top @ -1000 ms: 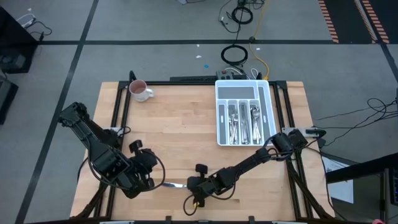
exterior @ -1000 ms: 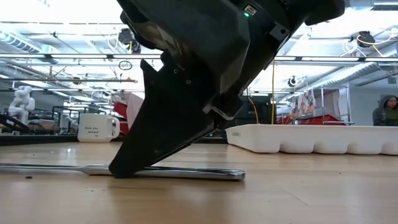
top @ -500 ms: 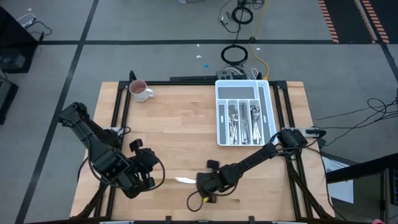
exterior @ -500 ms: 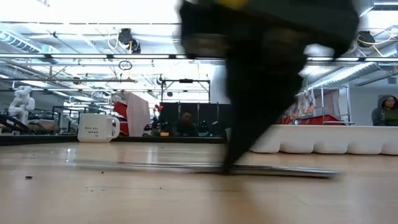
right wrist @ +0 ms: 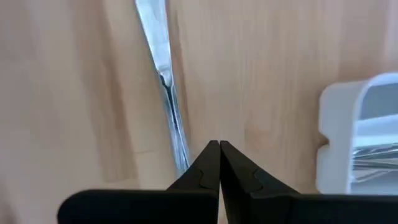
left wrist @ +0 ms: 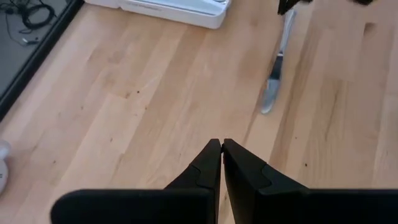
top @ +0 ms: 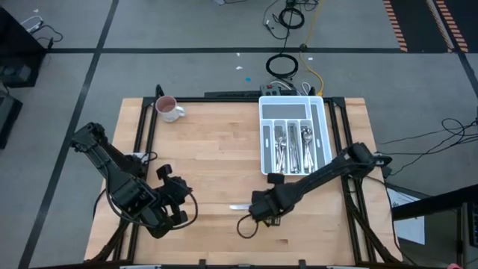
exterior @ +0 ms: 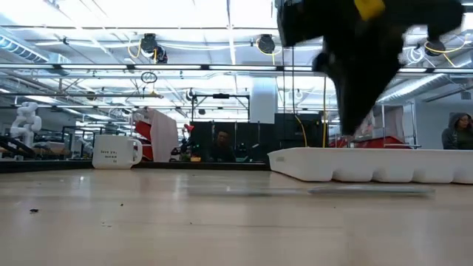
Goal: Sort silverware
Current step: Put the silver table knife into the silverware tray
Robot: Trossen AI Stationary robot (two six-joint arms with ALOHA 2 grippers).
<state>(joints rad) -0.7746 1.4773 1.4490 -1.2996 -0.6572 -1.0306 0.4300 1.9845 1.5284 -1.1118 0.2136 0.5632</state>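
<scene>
The table knife (top: 240, 207) is lying on the table by the pinched-shut, empty right gripper (top: 258, 210), low and centre in the high view, it is risking swinging or slipping free on its way to the white tray (top: 323, 123) at upper right, where other silverware (top: 293, 147) is lying. The left gripper (top: 176, 211), closed and empty, is waiting at lower left.

The table (top: 216, 149) is pale wood in smooth planks with a satin sheen. On it a knife (left wrist: 274, 74) of polished, mirror-bright metal lies near the tray (top: 323, 127), which looks like glossy white moulded plastic and holds more shiny metal silverware (top: 291, 146).
</scene>
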